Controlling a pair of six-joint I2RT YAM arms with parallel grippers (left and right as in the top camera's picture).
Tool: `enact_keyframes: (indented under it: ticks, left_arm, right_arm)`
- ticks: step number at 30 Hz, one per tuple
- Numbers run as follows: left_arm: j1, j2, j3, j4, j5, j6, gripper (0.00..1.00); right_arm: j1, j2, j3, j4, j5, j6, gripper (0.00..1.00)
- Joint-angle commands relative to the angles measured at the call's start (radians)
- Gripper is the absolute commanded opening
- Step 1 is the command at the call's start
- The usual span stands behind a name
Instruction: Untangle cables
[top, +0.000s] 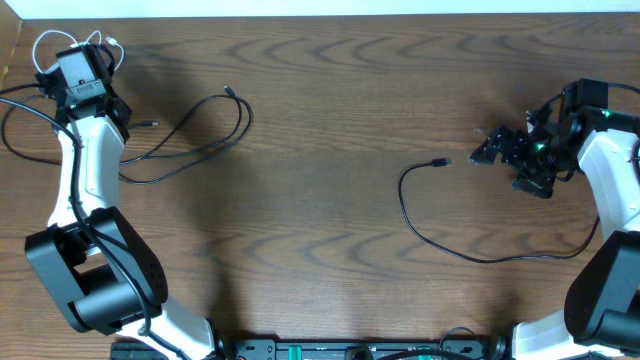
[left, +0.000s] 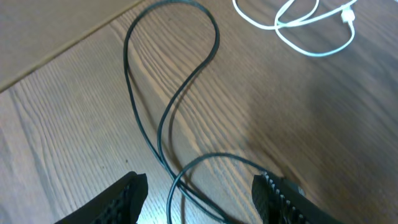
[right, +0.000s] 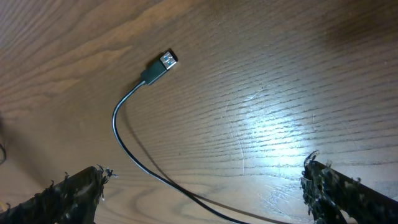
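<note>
Two long black cables lie apart on the wood table. The left black cable (top: 200, 130) loops beside my left arm, and its strands (left: 168, 112) run on the table well below my left gripper's (left: 199, 199) partly open fingers, which do not clamp them. A short white cable (top: 60, 45) lies coiled at the far left corner, and in the left wrist view the white cable (left: 298, 31) is ahead of the gripper. The right black cable (top: 450, 235) ends in a USB plug (right: 163, 64). My right gripper (right: 205, 193) hovers open over this cable (right: 124, 143), holding nothing.
The table's far edge (top: 320, 14) runs close behind the white cable, and the left edge (left: 56, 56) shows in the left wrist view. Both arm bases stand at the near edge, the left one (top: 90, 270) and the right one (top: 600, 300).
</note>
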Motion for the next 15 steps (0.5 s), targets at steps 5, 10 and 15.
enact_keyframes:
  ticks: [5, 10, 15]
  left_arm:
    - [0.002, 0.005, -0.005, -0.044, 0.051, 0.009, 0.59]
    - [0.002, -0.019, -0.005, -0.072, 0.211, 0.002, 0.59]
    - [0.023, -0.01, -0.006, -0.105, 0.202, -0.09, 0.62]
  right_arm:
    - [0.005, -0.004, 0.006, 0.002, -0.006, -0.008, 0.99]
    - [0.009, -0.004, 0.006, 0.003, -0.006, -0.008, 0.99]
    - [0.022, -0.003, 0.006, 0.003, -0.006, -0.008, 0.99]
